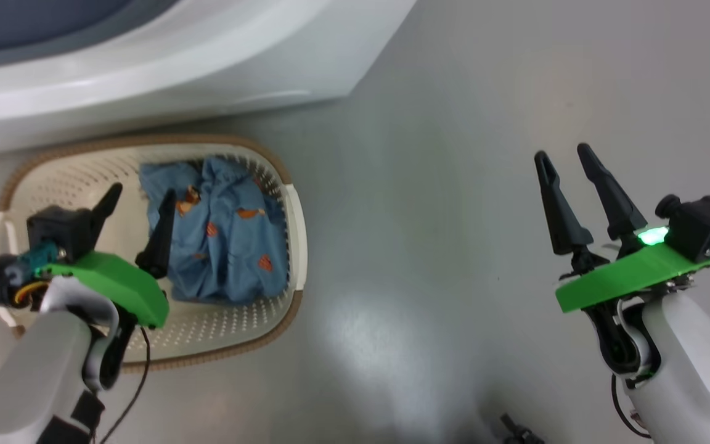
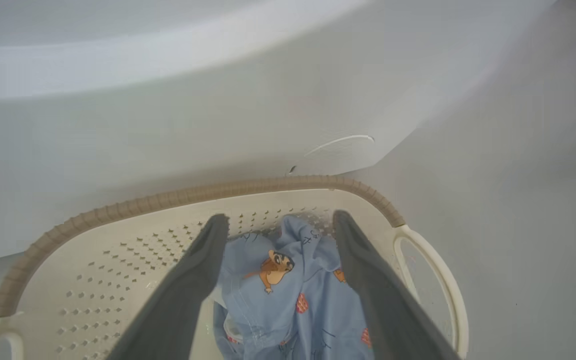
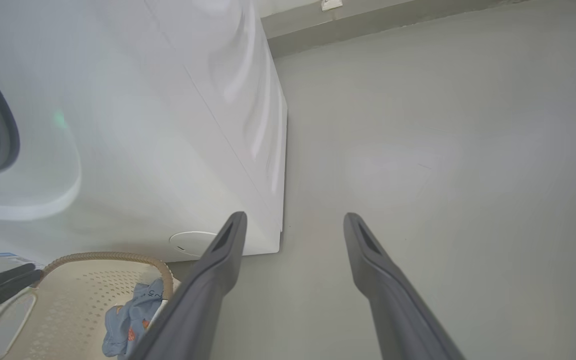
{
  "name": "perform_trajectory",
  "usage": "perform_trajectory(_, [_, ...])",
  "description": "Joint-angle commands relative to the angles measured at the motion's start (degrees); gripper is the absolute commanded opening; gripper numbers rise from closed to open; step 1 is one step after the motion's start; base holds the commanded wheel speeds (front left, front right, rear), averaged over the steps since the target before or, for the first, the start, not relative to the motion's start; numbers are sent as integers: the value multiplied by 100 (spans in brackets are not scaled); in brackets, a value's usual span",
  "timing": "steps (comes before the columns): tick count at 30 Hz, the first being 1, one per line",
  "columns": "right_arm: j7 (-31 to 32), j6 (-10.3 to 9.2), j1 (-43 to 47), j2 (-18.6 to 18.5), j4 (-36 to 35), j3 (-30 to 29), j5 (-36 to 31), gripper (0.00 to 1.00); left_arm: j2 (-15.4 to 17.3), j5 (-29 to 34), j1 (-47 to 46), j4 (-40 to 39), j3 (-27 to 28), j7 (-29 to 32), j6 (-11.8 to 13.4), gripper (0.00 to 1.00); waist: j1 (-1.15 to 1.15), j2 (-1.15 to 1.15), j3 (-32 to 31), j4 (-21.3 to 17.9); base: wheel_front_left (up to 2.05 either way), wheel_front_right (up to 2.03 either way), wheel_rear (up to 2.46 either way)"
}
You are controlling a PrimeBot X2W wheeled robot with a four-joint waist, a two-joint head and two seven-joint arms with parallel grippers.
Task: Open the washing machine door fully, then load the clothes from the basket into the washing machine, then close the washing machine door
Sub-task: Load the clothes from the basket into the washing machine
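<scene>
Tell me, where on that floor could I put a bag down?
Bare grey floor lies between the basket and the right tool, right of the washing machine. It is crowded at the basket, where the open left tool hangs over the clothes.

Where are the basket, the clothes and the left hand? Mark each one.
basket (image 1: 225,317): head view, bare perforated near wall.
clothes (image 1: 232,246): head view, middle of the blue fabric.
left hand (image 1: 142,191): head view, midway between its open fingertips.
</scene>
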Motion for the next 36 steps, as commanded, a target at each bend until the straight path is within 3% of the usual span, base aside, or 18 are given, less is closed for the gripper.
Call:
perform_trajectory(1, [-46, 26, 28, 24, -96, 50, 13, 100, 136, 56, -177, 117, 114, 41, -63, 100, -1, 0, 489, -39, 0, 0, 0])
perform_trajectory(14, [-46, 26, -236, 286, -86, 92, 36, 100, -95, 139, -1075, 1526, -355, 381, -378, 100, -1, 0, 1139, -240, 0, 0, 0])
perform_trajectory(36, [-46, 26, -439, 580, -142, 260, 36, 100, -249, -167, -2341, 2964, -1074, 1115, -488, 100, -1, 0, 1726, -624, 0, 0, 0])
